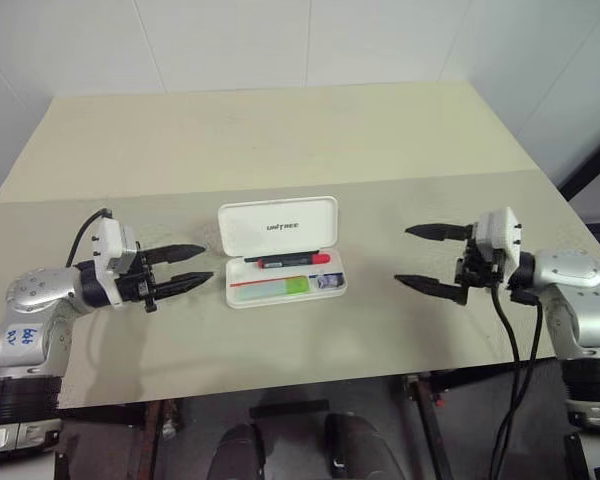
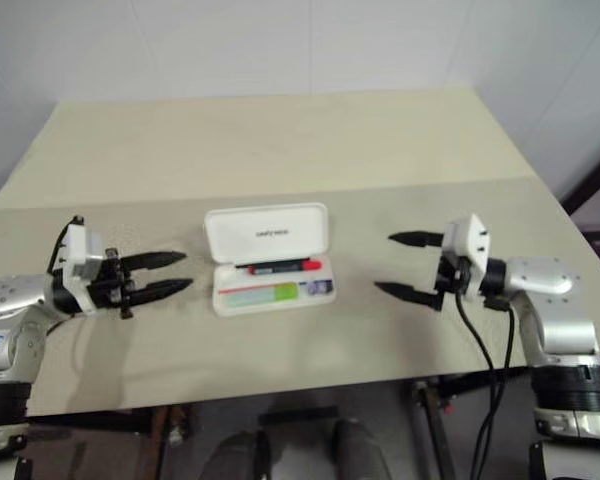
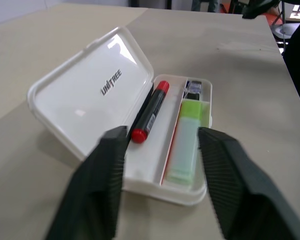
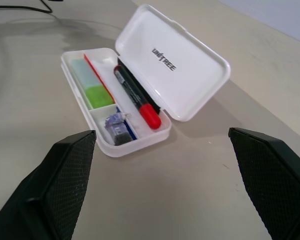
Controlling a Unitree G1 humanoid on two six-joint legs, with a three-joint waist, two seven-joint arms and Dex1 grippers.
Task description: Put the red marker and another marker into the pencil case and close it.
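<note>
The white pencil case (image 1: 250,226) lies open at the table's middle, its lid tilted up on the far side. Inside, the red marker (image 1: 291,260) lies along the hinge side, red cap to the right. The other marker, a black one, lies beside it, and a flat green-and-clear item fills the near compartment. My left gripper (image 1: 208,262) hovers just left of the case, pointing at it, open with nothing between its fingers. My right gripper (image 1: 401,255) stands farther off on the right, wide open and empty. The left wrist view looks at the red marker (image 3: 151,111) and green-and-clear item between its fingers.
A small dark object (image 4: 117,129) sits in the case's little end compartment. The table (image 1: 280,350) has a seam across its middle, with a paler far half. Black cables (image 1: 508,340) hang from my right arm over the front edge.
</note>
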